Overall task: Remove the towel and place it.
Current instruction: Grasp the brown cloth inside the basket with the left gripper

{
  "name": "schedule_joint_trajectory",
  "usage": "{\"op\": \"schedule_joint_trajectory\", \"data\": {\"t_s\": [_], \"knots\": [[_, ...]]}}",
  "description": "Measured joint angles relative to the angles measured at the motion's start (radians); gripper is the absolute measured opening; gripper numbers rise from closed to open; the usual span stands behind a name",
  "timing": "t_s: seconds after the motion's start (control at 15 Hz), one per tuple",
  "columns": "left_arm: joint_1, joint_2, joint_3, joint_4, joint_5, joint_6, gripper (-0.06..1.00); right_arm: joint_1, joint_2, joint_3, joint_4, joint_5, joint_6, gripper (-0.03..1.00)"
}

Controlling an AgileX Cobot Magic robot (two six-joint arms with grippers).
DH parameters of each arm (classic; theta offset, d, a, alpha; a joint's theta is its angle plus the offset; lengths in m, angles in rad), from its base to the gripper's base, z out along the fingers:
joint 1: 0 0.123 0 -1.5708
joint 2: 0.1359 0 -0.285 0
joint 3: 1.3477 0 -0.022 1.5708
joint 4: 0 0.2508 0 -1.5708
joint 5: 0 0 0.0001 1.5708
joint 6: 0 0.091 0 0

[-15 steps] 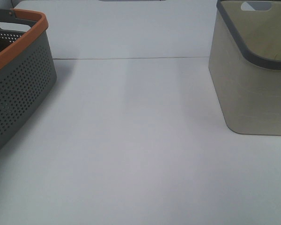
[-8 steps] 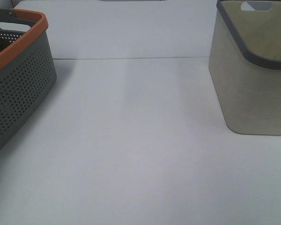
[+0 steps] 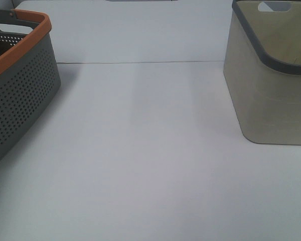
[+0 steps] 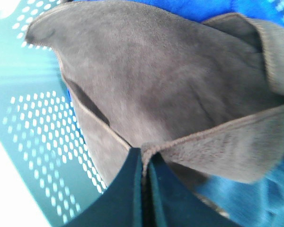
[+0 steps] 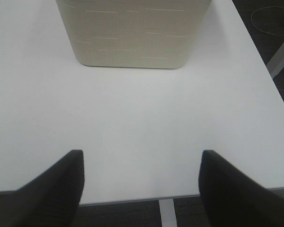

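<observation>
In the left wrist view a grey-brown towel point(image 4: 156, 80) lies crumpled inside the perforated basket point(image 4: 38, 132), on top of a blue cloth point(image 4: 255, 198). My left gripper point(image 4: 146, 163) is shut on a folded edge of the towel, its two dark fingers pressed together. In the exterior high view the grey basket with an orange rim point(image 3: 20, 85) stands at the far left; the towel and both grippers are out of that view. My right gripper point(image 5: 142, 158) is open and empty, over the table near its front edge.
A beige basket with a grey rim point(image 3: 271, 75) stands at the right; it also shows ahead of the right gripper point(image 5: 132, 33). The white table point(image 3: 140, 150) lies between the two baskets. The table's front edge and right edge point(image 5: 270, 109) show in the right wrist view.
The dark part of the left arm seen inside the grey basket's top left corner has moved out of the exterior view. My left gripper has closed on the towel and risen; nothing else has moved.
</observation>
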Motion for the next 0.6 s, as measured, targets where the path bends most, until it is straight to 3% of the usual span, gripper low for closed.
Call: {"op": "schedule_joint_trajectory", "data": {"t_s": [0.6], "knots": [[0.0,-0.144,0.0,-0.013,0.05,-0.016,0.0,0.0,0.0,0.0,0.0,0.0,0.0,0.6]]}}
